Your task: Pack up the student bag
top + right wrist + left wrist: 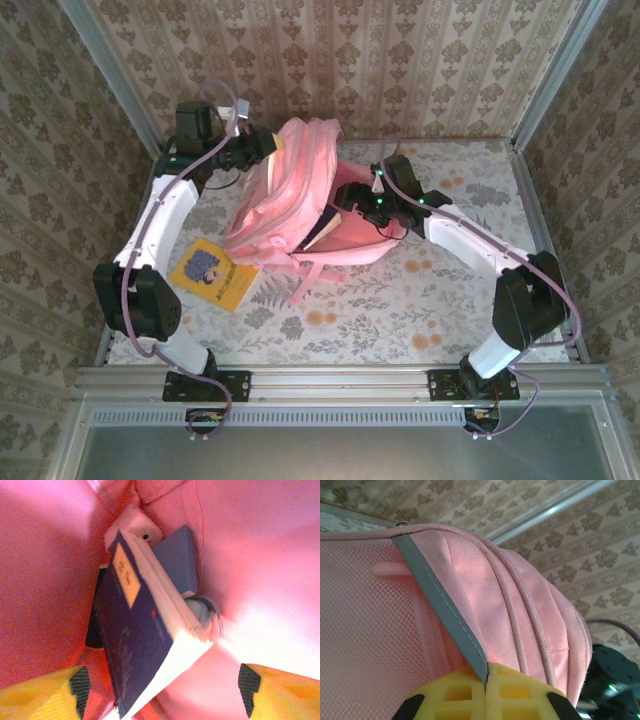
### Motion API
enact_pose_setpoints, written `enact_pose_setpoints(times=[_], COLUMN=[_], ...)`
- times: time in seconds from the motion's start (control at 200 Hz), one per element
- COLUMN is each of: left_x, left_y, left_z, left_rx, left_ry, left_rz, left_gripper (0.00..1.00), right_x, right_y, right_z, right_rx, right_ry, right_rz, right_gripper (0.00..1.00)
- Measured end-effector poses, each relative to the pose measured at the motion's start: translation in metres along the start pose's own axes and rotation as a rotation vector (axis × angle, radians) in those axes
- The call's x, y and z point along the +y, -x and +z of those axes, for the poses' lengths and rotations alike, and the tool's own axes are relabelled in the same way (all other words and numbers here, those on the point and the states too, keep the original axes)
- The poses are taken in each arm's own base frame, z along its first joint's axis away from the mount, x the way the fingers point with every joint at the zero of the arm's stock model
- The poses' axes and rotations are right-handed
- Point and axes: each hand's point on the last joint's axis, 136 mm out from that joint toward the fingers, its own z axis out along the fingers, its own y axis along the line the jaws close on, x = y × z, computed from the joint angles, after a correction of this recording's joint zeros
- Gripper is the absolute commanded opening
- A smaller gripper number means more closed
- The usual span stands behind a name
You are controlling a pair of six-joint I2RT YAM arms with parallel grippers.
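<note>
The student bag (290, 190), a big pink backpack, lies in the middle of the table with its mouth turned to the right. My left gripper (262, 148) is at its upper left side. In the left wrist view its yellow fingers (455, 695) are pressed together on a grey trim strip (445, 610) of the bag (520, 610). My right gripper (355, 200) reaches into the bag's mouth. Inside the pink lining (260, 555) a dark blue book (135, 645) stands on edge between my right gripper's (160, 692) wide-apart fingers, with a gap on each side.
A yellow book (213, 273) lies on the floral tablecloth left of the bag. Deeper in the bag sit a lighter blue book (175, 562), a white item (135, 525) and a grey item with a cord (200, 611). Papered walls close in the table.
</note>
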Motion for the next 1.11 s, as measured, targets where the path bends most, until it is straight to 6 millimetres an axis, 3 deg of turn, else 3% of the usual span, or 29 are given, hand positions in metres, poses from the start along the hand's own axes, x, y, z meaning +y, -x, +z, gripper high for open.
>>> enact_pose_setpoints(times=[0.21,0.29,0.375,0.54,0.695,0.775,0.825,0.895,1.02,1.105], left_x=[0.027,0.030,0.034,0.058,0.079,0.093,0.104,0.114,0.109,0.093], left_y=[0.046,0.059,0.066,0.068,0.057,0.049,0.043,0.034,0.028,0.020], left_z=[-0.034,-0.046,-0.053,-0.052,-0.020,0.004,0.018,0.028,0.034,0.035], left_rx=[-0.166,-0.213,-0.247,-0.278,-0.225,-0.175,-0.144,-0.109,-0.108,-0.110], left_ry=[0.129,0.199,0.280,0.472,0.559,0.567,0.577,0.597,0.623,0.616], left_rz=[-0.013,0.010,0.049,0.140,0.216,0.221,0.224,0.221,0.250,0.278], left_gripper=[0.00,0.00,0.00,0.00,0.00,0.17,0.35,0.47,0.52,0.47], right_x=[0.038,0.038,0.026,-0.022,-0.060,-0.078,-0.090,-0.105,-0.126,-0.134], right_y=[0.028,0.040,0.047,0.030,0.005,-0.005,-0.011,-0.019,-0.025,-0.026], right_z=[-0.069,-0.089,-0.095,-0.071,-0.028,-0.007,0.004,0.017,0.030,0.039], right_rx=[-0.167,-0.217,-0.241,-0.176,-0.052,0.004,0.035,0.070,0.099,0.110], right_ry=[0.085,0.090,0.071,-0.020,-0.093,-0.129,-0.156,-0.187,-0.232,-0.245], right_rz=[-0.128,-0.138,-0.123,-0.056,0.029,0.074,0.102,0.148,0.222,0.258], right_gripper=[0.69,0.68,0.66,0.64,0.63,0.61,0.59,0.59,0.58,0.57])
